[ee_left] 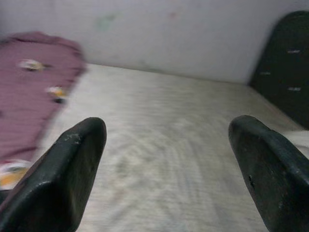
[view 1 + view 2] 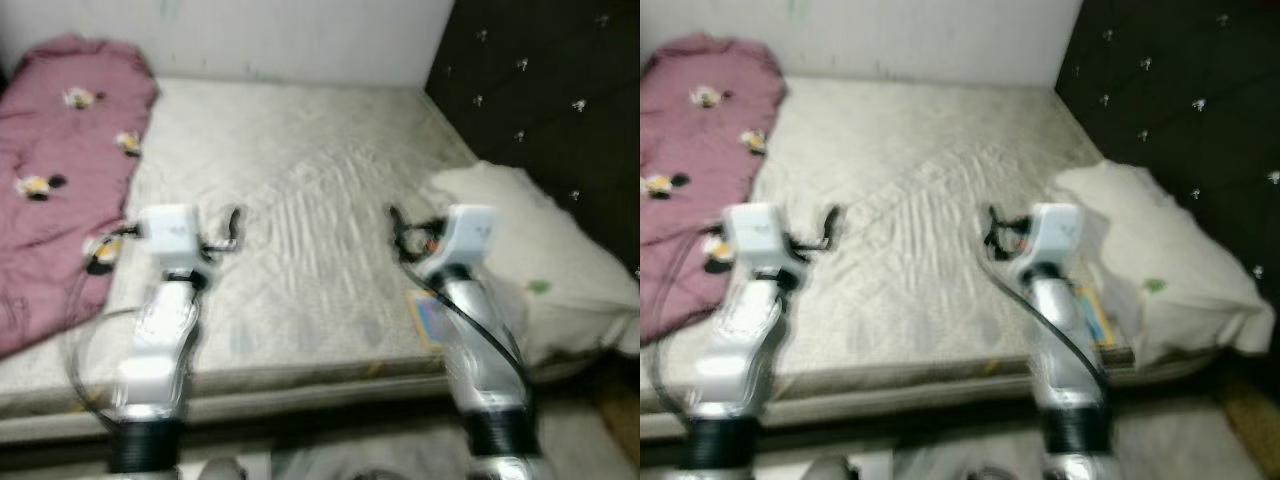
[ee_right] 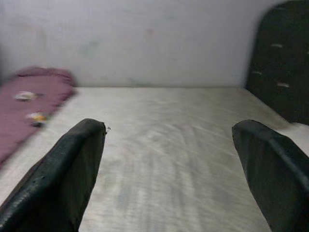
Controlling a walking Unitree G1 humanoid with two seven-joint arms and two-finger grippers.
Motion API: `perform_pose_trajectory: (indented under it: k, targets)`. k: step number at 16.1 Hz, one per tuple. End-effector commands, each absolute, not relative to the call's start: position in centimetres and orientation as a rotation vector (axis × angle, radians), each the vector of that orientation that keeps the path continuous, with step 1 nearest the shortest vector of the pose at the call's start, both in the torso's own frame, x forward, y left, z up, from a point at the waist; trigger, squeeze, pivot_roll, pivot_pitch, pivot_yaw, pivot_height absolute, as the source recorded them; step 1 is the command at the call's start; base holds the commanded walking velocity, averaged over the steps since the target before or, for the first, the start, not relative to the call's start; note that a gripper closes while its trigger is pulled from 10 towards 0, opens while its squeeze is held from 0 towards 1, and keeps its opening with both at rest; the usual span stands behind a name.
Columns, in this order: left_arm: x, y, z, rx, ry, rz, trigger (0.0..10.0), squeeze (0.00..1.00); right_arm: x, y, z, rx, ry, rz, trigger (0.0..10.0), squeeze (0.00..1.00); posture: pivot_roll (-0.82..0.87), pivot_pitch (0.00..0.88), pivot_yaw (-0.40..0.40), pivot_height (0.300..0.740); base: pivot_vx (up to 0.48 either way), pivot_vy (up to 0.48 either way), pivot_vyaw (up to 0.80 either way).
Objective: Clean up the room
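Observation:
A bare cream mattress [image 2: 300, 200] lies in front of me. A pink blanket with small flower prints [image 2: 60, 170] is bunched along its left side. A cream pillow [image 2: 540, 260] rests at the right, against the dark tufted headboard [image 2: 560, 90]. Both arms are raised over the near part of the bed. My left gripper [image 2: 233, 228] is open above the mattress beside the blanket's edge, holding nothing. My right gripper [image 2: 398, 228] is open just left of the pillow, also holding nothing. In the wrist views the black fingers [image 1: 58, 179] [image 3: 63, 174] stand wide apart over the sheet.
A small colourful flat item [image 2: 428, 318] lies at the mattress edge by the pillow, partly behind my right arm. A white wall [image 2: 300, 35] backs the bed. The mattress's front edge [image 2: 300, 385] runs just before me. The views are blurred.

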State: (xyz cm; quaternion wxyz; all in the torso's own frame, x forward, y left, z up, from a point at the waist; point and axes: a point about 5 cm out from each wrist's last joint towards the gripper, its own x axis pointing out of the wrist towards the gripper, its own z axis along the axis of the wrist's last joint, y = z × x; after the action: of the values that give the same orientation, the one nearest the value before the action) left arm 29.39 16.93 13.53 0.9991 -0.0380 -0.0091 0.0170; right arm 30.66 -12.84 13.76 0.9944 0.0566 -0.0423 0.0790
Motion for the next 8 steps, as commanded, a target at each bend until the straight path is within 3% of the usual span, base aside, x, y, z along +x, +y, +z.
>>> perform_pose_trajectory:
  k: [1, 5, 8]
  targets:
    - [29.48, 15.97, 13.88, -0.092, -0.028, 0.001, 10.0, 0.00, 30.71, -14.04, 13.96, 0.102, -0.090, 0.123, 10.0, 0.00, 0.00, 0.000, -0.082, 0.740, 0.000, 0.480, -0.80]
    - [29.56, 15.82, 13.94, -0.096, -0.027, -0.002, 10.0, 0.00, 30.68, -14.13, 13.96, 0.100, -0.090, 0.121, 10.0, 0.00, 0.00, 0.000, -0.080, 0.740, 0.000, 0.480, -0.53]
    - [29.53, 15.79, 13.97, -0.099, -0.026, -0.001, 10.0, 0.00, 30.68, -14.09, 13.97, 0.099, -0.090, 0.123, 10.0, 0.00, 0.00, 0.000, -0.081, 0.740, 0.000, 0.480, 0.00]
